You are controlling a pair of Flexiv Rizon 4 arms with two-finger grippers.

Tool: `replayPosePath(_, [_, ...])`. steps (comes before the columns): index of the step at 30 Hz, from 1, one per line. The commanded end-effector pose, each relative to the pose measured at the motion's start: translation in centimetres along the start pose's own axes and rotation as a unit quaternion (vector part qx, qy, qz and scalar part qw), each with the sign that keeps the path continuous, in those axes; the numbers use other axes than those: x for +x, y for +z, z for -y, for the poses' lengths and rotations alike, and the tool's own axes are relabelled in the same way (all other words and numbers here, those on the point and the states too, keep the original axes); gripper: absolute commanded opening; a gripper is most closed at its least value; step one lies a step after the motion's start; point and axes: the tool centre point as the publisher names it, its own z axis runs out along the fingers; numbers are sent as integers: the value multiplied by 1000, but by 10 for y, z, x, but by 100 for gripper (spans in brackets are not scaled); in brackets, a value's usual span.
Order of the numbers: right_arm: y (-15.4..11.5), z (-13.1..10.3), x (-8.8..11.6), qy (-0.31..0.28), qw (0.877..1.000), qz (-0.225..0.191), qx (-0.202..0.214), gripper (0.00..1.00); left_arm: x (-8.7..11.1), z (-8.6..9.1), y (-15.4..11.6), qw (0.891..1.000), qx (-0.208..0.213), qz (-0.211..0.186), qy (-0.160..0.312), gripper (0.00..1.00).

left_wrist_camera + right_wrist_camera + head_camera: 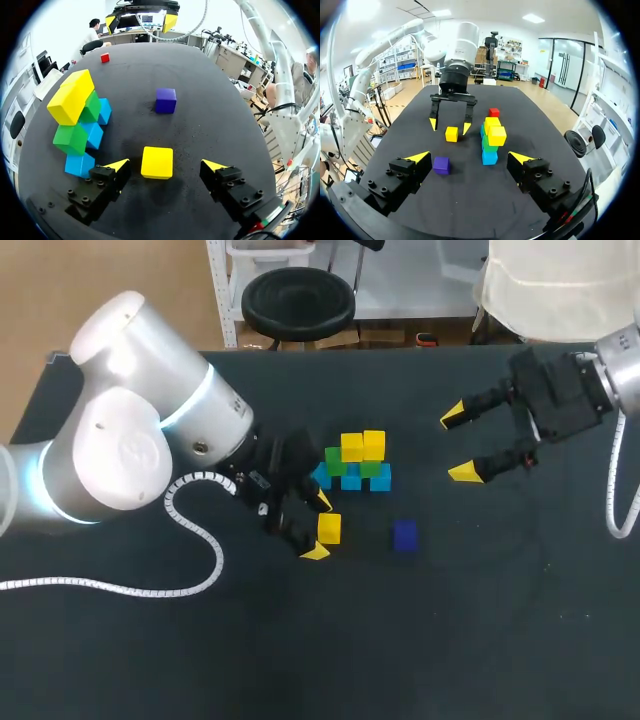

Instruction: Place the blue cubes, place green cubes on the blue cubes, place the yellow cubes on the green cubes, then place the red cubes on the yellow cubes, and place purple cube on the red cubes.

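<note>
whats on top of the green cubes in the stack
Two yellow cubes sit on the green cubes, with nothing on them. They cover much of the green layer, so whether a third green cube hides beneath cannot be told.

Black table top (520,640): matt, finely grained finish is seen | large white left arm shell (120,440), left of frame: smooth, glossy, plastic-looking | white coiled cable (100,589), lower left: ribbed sheath | loose yellow cube (157,162), purple cube (165,100): smooth, satin faces are shown
</note>
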Motion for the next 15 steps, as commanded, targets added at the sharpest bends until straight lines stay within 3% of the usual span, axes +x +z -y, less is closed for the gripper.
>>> replayPosePath(1, [0, 0, 0, 0, 1000, 1, 0, 100, -1, 1, 2, 1000, 1, -1, -4, 88])
replayPosePath(7, [0, 0, 0, 0, 1000, 1, 0, 100, -4, 4, 2, 1000, -1, 3, -6, 73])
replayPosePath(11, [0, 0, 0, 0, 1000, 1, 0, 100, -4, 5, 1, 1000, -3, 5, -7, 54])
replayPosePath(15, [0, 0, 0, 0, 1000, 1, 0, 100, -4, 5, 1, 1000, -4, 7, -8, 49])
